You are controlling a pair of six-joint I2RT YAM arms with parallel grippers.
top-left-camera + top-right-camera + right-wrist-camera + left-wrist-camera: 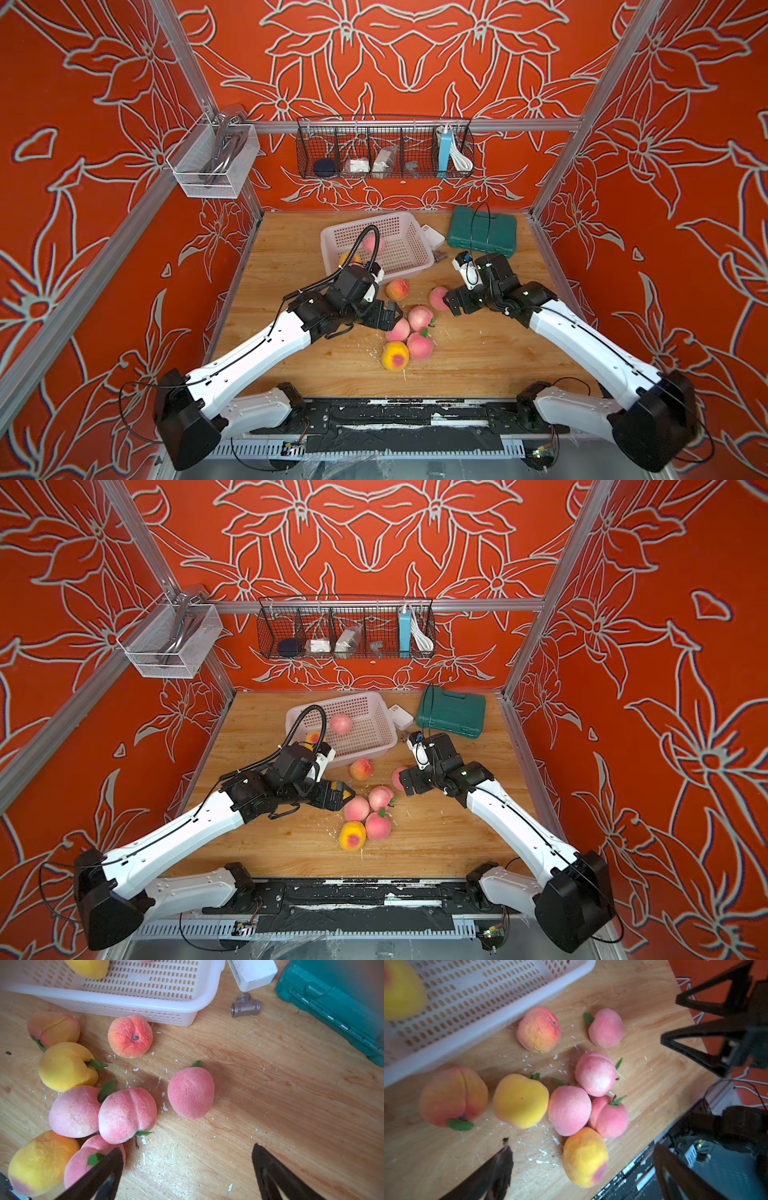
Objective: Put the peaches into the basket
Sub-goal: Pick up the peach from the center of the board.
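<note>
Scuffed wooden desk [478, 361], white flecks; orange floral walls [415, 62] all round. At back, basket [411, 249] held two peaches [340, 723]; eight lay loose in front. Spread wide, empty: left hand [343, 796], right hand [187, 1157]. Left wrist view showed two peaches [453, 1096] hidden under left arm from above; right wrist view, pipe tee [245, 1004] near basket.

The white perforated basket [399, 249] is seen upright, with one pink peach [341, 723] and one yellow peach [312, 738] held inside. Eight more peaches [126, 1114], pink and yellow-orange, are scattered outside, toward its 6 o'clock.
</note>
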